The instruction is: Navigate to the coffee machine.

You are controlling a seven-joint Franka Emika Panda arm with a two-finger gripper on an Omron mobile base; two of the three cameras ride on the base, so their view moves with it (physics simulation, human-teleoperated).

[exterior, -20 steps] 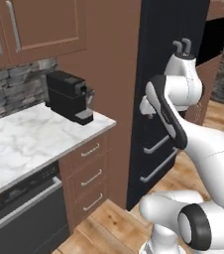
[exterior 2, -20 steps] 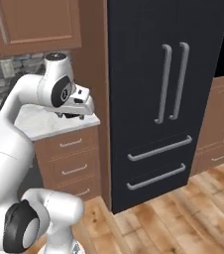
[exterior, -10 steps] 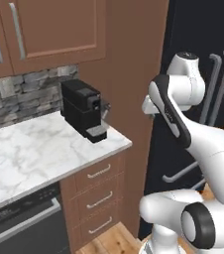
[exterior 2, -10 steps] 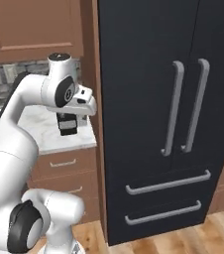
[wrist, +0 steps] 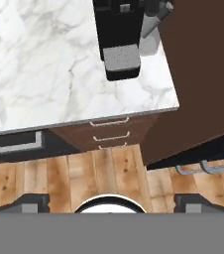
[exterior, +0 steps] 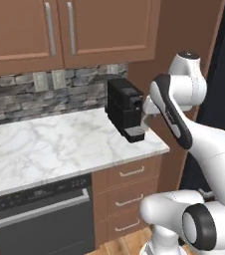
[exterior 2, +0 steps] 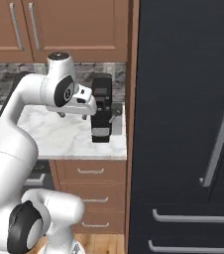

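— So where does the coffee machine (exterior: 125,108) stand?

— At the right end of the marble table (exterior: 50,147), back against the stone wall (exterior: 30,97), just beside the brown side panel (exterior 2: 132,89) that parts the cabinets from the black fridge (exterior 2: 188,129). Its light grey drip tray (wrist: 122,56) faces out toward the table's front edge, which is the side a mug would go in from, so facing it squarely makes sense.

— And the arm, why is it folded up like that?

— I'd judge it is tucked for driving: the elbow is raised and the hand hangs in front of the machine, above the floor rather than reaching over the table. The hand view looks down on the wooden floor (wrist: 64,178), the drawers (wrist: 109,130) and the machine's drip tray.

— Is the pincer (wrist: 112,201) holding anything?

— Nothing lies between its two dark tips, which sit far apart at the bottom of the hand view, so I take it as spread wide with nothing in it. That fits a task of driving only.

— How far along, then?

— Near the end, I think. The machine sits close ahead in both base views, slightly off to one side in each.
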